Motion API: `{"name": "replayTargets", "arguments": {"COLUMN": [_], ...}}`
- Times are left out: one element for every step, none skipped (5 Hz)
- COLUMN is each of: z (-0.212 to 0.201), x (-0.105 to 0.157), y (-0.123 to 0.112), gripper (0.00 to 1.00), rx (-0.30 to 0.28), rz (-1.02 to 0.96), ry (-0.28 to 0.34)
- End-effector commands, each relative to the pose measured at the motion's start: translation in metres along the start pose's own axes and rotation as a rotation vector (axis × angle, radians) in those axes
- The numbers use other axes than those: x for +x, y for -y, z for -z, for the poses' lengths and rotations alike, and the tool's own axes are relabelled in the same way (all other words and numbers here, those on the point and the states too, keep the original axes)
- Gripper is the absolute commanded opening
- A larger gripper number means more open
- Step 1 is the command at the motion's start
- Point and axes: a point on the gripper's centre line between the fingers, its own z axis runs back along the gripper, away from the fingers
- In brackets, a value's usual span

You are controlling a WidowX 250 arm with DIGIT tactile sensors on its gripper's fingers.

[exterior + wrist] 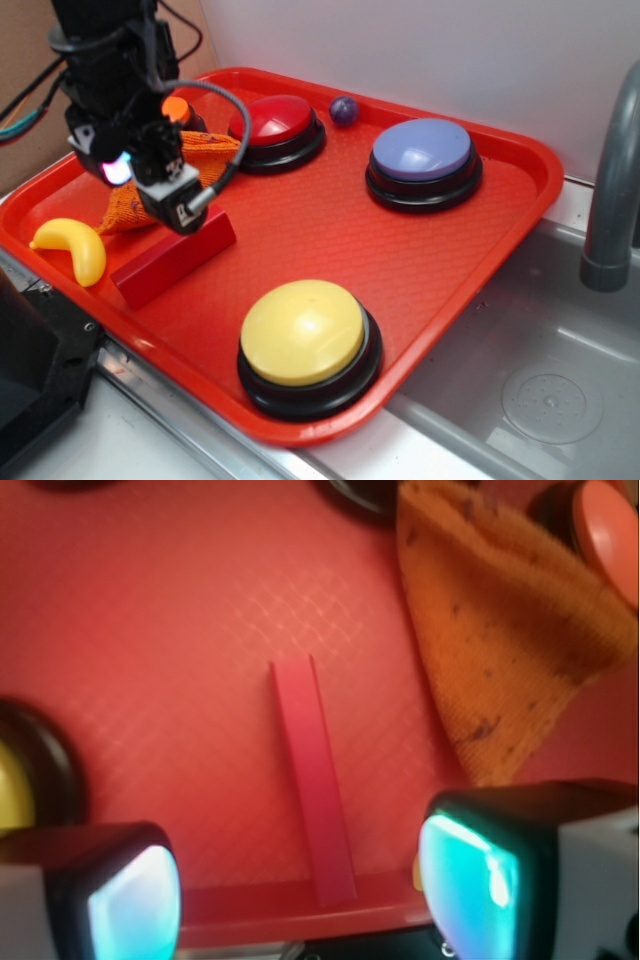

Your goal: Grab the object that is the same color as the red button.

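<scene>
**Red block waits under an open pincer**

The red block (313,780) lies flat on the red tray (480,250), near its front-left edge, just beside the orange knitted cloth (500,640). It looks rigid, light and smooth-sided, so I'd take it across its narrow width at mid-length. The pincer (300,890) hangs above, its pads (465,875) spread apart on either side of the block, holding nothing. The red button (275,125) sits at the back edge.

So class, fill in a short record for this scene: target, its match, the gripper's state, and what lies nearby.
target: red block, lying flat on the red tray
colour match: red button
gripper: gripper open, above the block, fingers either side, not touching
nearby: orange cloth, yellow banana
other buttons: yellow button, blue button
</scene>
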Motion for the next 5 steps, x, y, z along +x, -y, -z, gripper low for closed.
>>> {"name": "replayTargets", "arguments": {"z": [0.043,0.065,0.074,0.062,0.051], "x": [0.013,0.017,0.019,0.023,0.034], "y": [-0.005,-0.005,-0.002,-0.011,-0.015], "gripper": [1.0,1.0,0.63,0.0,0.0], "rx": [0.051,0.023,0.028,0.001,-0.018], "rz": [-0.049,-0.038,-0.054,-0.1,-0.098], "ry": [-0.005,0.02,0.028,0.034,0.027]}}
